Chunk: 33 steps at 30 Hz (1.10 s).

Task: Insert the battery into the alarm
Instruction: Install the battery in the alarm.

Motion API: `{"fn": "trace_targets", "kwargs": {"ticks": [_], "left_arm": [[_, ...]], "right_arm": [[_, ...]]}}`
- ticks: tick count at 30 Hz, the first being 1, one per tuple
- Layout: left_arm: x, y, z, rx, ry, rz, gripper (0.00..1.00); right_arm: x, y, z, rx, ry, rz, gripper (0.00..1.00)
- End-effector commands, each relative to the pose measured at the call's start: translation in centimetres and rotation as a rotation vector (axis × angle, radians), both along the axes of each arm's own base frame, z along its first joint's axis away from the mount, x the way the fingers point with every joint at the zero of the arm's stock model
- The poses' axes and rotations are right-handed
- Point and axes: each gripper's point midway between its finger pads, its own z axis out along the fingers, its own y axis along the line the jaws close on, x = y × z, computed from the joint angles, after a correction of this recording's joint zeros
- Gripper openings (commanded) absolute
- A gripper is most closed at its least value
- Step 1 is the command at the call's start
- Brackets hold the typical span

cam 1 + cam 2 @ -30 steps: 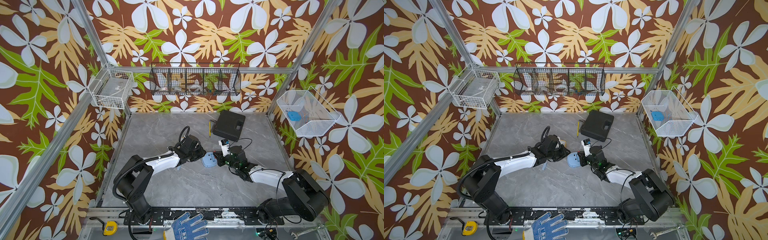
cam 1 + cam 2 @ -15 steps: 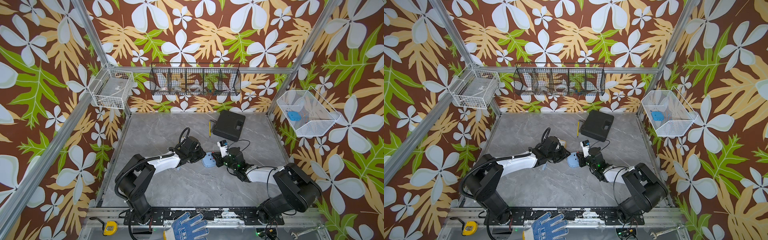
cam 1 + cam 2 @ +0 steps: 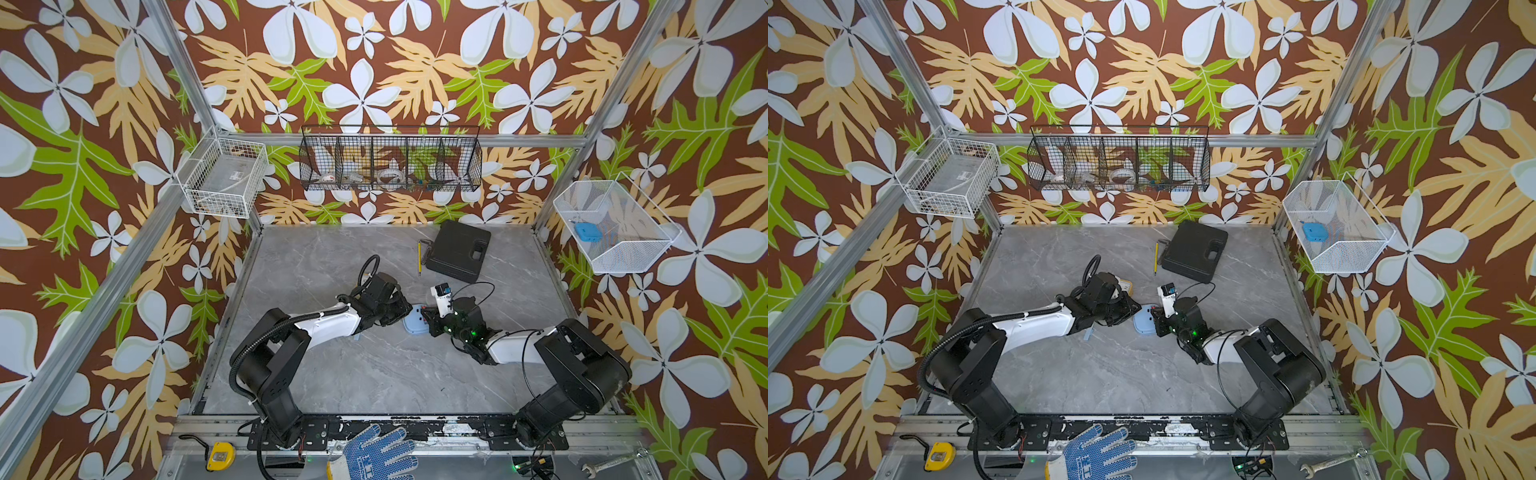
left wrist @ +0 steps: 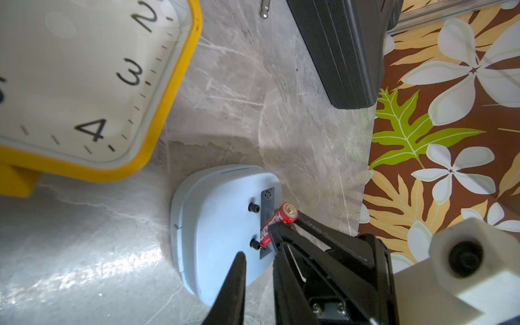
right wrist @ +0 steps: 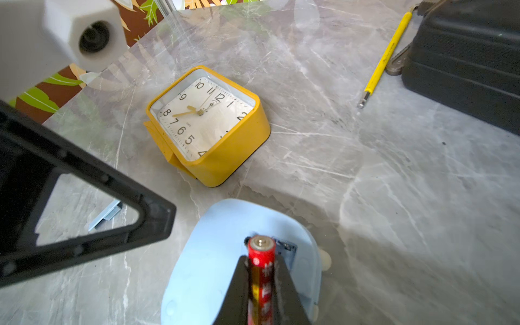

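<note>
Right gripper [image 5: 261,263]: is squeezing its jaws together on the red battery [image 4: 274,225], gripping it along its length.
Battery: is sitting tilted between the fingertips, with its gold-capped end sticking out past them, directly over the alarm's back.
Alarm [image 4: 216,213]: is lying face down on the grey table [image 3: 374,374], pale blue back up, between the two grippers in both top views.
Battery slot [image 5: 287,249]: is standing open just beside the battery's free end. Whether the battery is touching it cannot be told.
Left gripper [image 3: 403,309]: is hovering at the alarm's other edge. One finger [image 4: 235,281] is showing over the alarm's rim, and the jaws are partly open.
Yellow clock [image 5: 208,123]: is lying face up, near the alarm.
</note>
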Motion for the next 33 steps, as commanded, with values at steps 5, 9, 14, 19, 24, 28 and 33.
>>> {"fn": "trace_targets", "kwargs": {"ticks": [5, 9, 14, 19, 24, 28, 33], "left_arm": [[0.2, 0.0, 0.5, -0.013, -0.017, 0.006, 0.21], [0.2, 0.0, 0.5, -0.011, -0.018, 0.009, 0.21], [0.2, 0.1, 0.5, -0.012, -0.020, 0.010, 0.21], [0.1, 0.3, 0.7, -0.009, -0.024, 0.016, 0.21], [-0.5, 1.1, -0.6, 0.022, 0.026, 0.037, 0.22], [-1.2, 2.0, -2.0, 0.035, 0.087, 0.059, 0.22], [-1.7, 2.3, -3.4, 0.032, 0.143, 0.071, 0.23]], "right_arm": [[-0.5, -0.8, -0.4, -0.046, -0.031, -0.041, 0.13], [-1.5, -1.5, 0.1, -0.041, -0.032, -0.061, 0.31], [-1.4, -1.7, 1.9, -0.048, -0.048, -0.072, 0.48], [-0.9, -1.9, 2.8, -0.090, -0.013, -0.088, 0.56], [-2.3, -2.2, 2.4, -0.110, 0.063, -0.045, 0.61], [-3.8, -2.4, 1.5, -0.089, 0.163, 0.017, 0.61], [-5.7, -2.4, 0.8, -0.078, 0.196, 0.069, 0.63]]}}
